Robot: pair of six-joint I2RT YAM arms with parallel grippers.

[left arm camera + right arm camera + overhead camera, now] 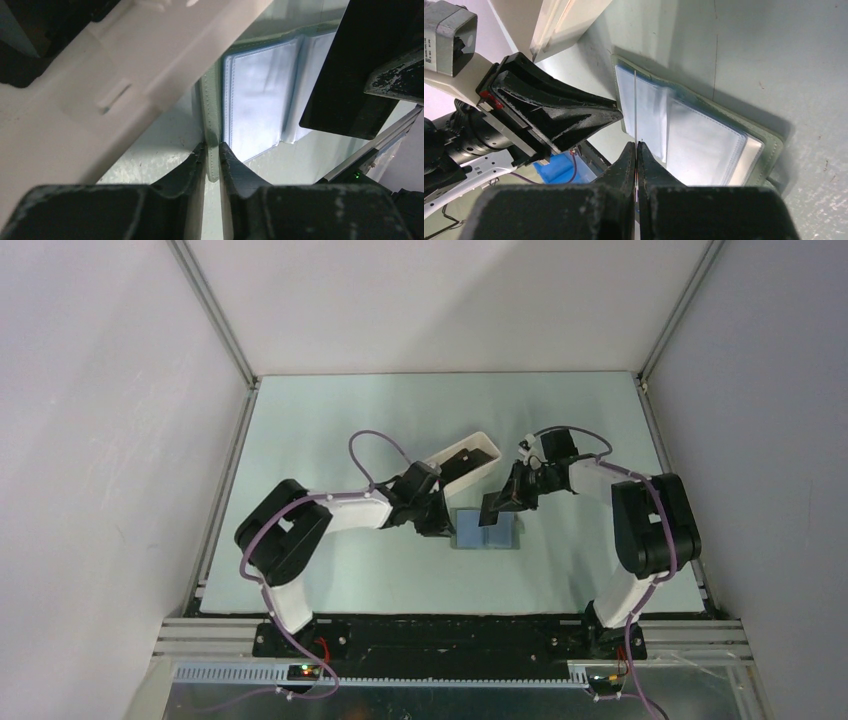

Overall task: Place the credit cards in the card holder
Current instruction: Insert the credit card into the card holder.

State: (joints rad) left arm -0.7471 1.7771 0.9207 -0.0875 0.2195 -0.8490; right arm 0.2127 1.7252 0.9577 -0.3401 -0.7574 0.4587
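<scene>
My left pincer (213, 156) is closing on the rim of the open, flat grey-green folding card holder (257, 100). My right pincer (636, 152) clamps a thin black rectangular card (345, 75) over its clear sleeves.

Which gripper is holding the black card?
The right gripper, shut on the thin black rectangular card over the open grey-green card holder; the left gripper is closing on the holder's edge instead.

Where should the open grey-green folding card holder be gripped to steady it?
On the stitched cover margin of the grey-green folding card holder, coming in low from the left: it lies flat and open, and that thin border juts past the clear sleeves. The left gripper is closing there, leaving them free.
</scene>
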